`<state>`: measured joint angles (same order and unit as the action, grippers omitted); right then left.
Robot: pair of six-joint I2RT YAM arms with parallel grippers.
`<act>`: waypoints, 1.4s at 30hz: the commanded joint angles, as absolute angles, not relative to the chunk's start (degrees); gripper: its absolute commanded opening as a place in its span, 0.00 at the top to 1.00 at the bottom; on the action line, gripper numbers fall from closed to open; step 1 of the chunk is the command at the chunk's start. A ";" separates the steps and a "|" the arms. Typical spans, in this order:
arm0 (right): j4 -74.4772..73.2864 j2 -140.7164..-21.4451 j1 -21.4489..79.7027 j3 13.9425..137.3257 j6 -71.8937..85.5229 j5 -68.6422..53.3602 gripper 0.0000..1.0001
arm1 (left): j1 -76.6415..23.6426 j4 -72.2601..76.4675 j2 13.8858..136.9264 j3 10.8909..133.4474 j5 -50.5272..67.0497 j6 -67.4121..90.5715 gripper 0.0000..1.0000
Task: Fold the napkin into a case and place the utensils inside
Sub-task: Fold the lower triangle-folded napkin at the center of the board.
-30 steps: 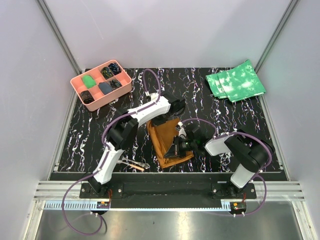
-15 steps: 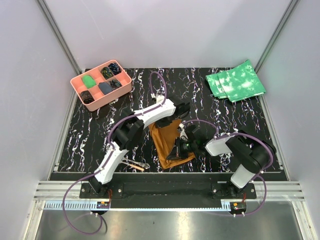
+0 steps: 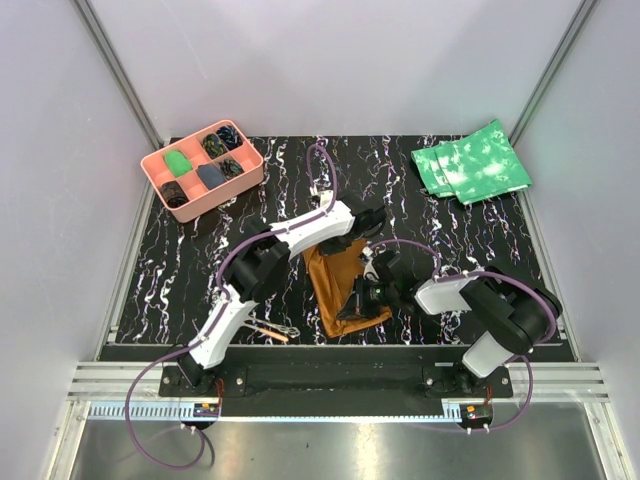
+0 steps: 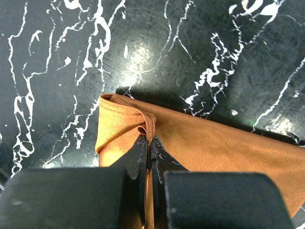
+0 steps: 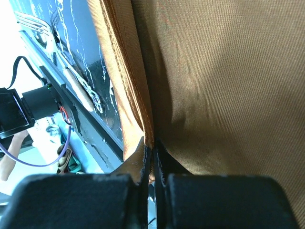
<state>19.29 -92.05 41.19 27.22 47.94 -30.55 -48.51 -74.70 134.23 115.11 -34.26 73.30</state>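
We start at the left pincer [image 4: 148, 143]: its two fingers are pressed together on a hemmed corner of the napkin [image 4: 214, 148], and the cloth bunches into a small pleat right at the tips. The right pincer [image 5: 151, 148] is clamped the same way on a stitched edge of that cloth, whose brown weave fills most of its view.

From above, the left pincer has the far end of the napkin and the right pincer has its left edge, toward the near end. The napkin sits in the middle of the table [image 3: 470, 230], somewhat toward the near edge. It is a partly folded oblong whose long axis runs from far to near, slanting a little to the right.

We judge the fold unfinished, since the layers look loose and form no tidy pouch. The next move turns on the cloth lying stretched between both pincers along its length.

The utensils [image 3: 272, 329] lie at the near edge, left of the napkin and apart from it. The left arm is nearer to them.
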 commanded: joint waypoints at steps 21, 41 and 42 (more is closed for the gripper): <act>-11.34 -80.41 39.29 36.12 33.58 -20.74 0.36 | -47.72 -60.47 131.84 111.71 -37.88 66.62 1.00; -13.98 -76.55 33.93 40.16 26.90 -19.68 0.31 | -47.64 -47.90 122.44 98.97 -30.41 58.80 0.96; -13.19 -78.12 33.58 40.34 26.81 -21.17 0.31 | -47.64 -47.73 122.08 98.53 -30.15 58.71 0.96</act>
<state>-14.90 -76.79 35.11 37.15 29.43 -18.83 -47.83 -51.35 127.07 99.83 -32.05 60.64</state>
